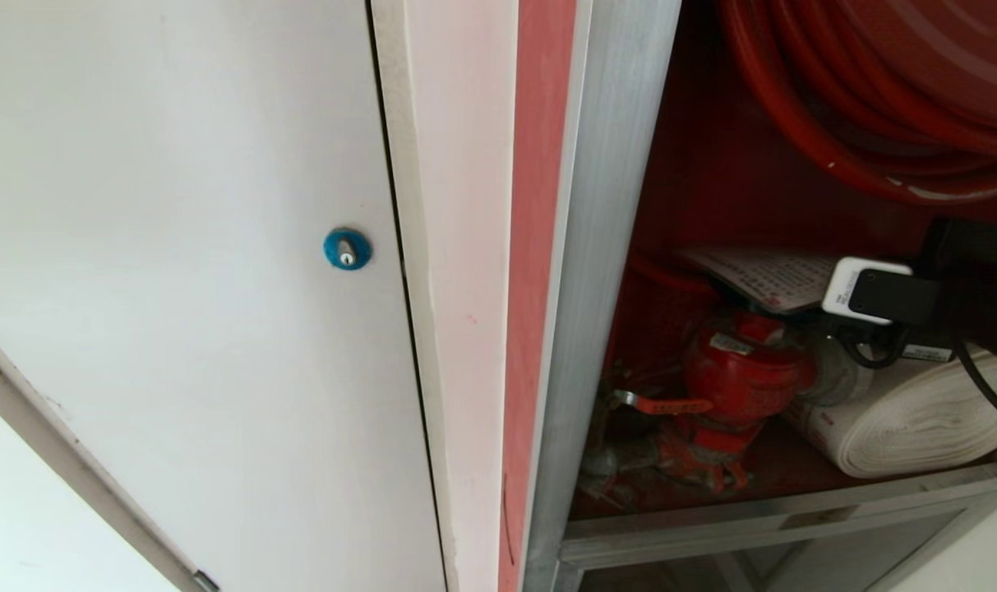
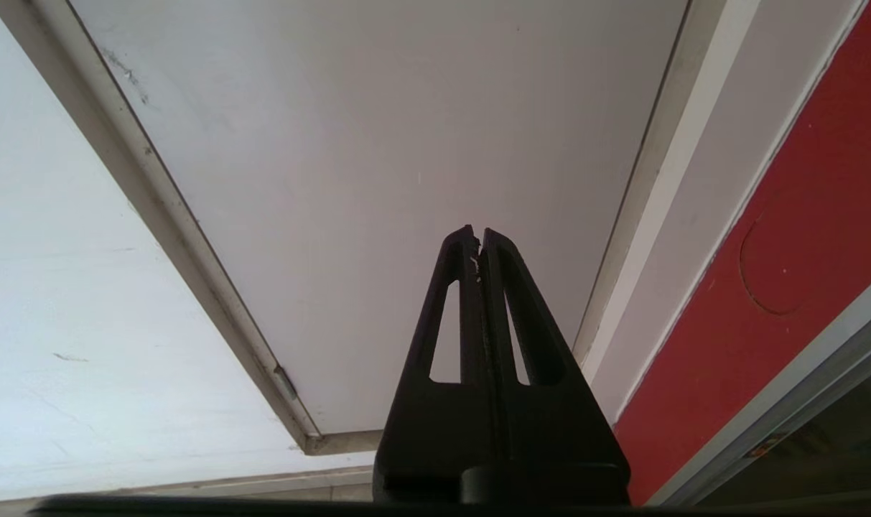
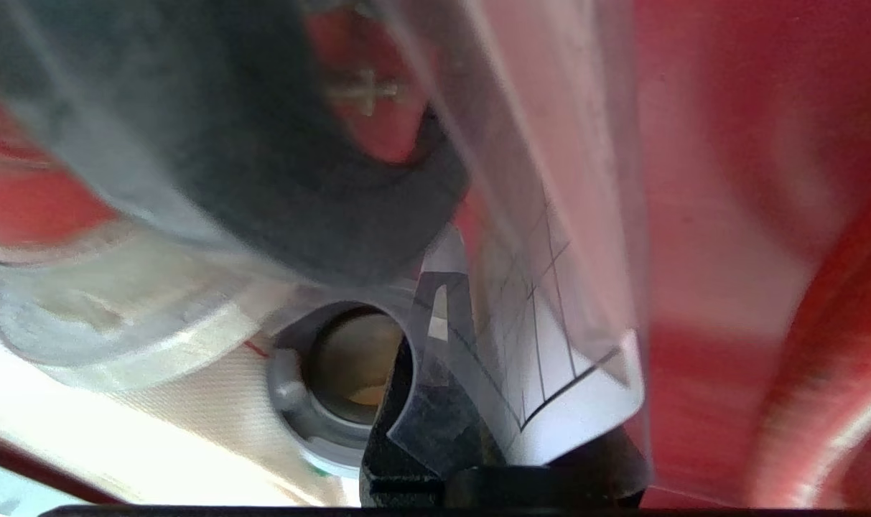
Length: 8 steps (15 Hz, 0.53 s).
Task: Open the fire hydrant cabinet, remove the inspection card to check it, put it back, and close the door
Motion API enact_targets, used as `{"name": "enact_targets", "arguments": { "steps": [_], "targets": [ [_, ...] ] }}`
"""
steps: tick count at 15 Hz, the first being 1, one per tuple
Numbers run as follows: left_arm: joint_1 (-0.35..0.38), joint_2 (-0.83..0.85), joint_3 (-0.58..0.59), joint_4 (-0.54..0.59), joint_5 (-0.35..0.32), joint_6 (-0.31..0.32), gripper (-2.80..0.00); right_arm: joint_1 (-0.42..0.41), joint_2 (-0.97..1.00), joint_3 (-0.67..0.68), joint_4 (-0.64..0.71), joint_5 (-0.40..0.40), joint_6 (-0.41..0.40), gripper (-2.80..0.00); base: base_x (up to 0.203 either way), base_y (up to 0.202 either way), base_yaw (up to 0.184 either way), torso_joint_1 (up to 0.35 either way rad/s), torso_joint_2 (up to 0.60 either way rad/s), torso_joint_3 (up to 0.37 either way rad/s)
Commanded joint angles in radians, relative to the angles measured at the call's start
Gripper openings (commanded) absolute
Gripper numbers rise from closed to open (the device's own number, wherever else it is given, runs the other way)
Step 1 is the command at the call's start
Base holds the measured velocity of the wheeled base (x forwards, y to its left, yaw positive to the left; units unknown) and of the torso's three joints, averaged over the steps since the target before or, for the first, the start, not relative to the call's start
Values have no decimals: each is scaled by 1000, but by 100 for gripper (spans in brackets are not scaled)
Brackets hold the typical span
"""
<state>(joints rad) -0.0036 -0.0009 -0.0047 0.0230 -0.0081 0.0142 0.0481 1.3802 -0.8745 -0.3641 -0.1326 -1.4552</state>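
The fire hydrant cabinet (image 1: 609, 271) stands open at the right, with a red interior. Inside, the pale inspection card (image 1: 761, 275) lies over the red valve (image 1: 740, 374). My right arm reaches in from the right, its white wrist camera (image 1: 868, 289) right at the card's edge. In the right wrist view the right gripper (image 3: 464, 287) is shut on the gridded card (image 3: 571, 373) in its clear sleeve. One finger shows through the sleeve. My left gripper (image 2: 478, 233) is shut and empty, parked facing a white panel. The door is out of view.
A red hose reel (image 1: 860, 123) hangs above the card, and a white rolled hose (image 1: 909, 419) with a metal coupling (image 3: 342, 366) lies beside the valve. Left of the cabinet is a plain white panel door (image 1: 177, 288) with a blue round lock (image 1: 348, 249).
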Motion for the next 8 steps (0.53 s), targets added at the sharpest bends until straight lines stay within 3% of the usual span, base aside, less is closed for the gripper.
{"name": "enact_targets", "arguments": {
  "steps": [1, 8],
  "targets": [
    [1, -1, 0, 0, 0, 0, -280, 1, -14, 3, -2, -1, -21, -280, 0, 0, 0, 0, 0, 0],
    [1, -1, 0, 0, 0, 1, -280, 2, -202, 121, 6, 0, -30, -280, 0, 0, 0, 0, 0, 0]
  ]
}}
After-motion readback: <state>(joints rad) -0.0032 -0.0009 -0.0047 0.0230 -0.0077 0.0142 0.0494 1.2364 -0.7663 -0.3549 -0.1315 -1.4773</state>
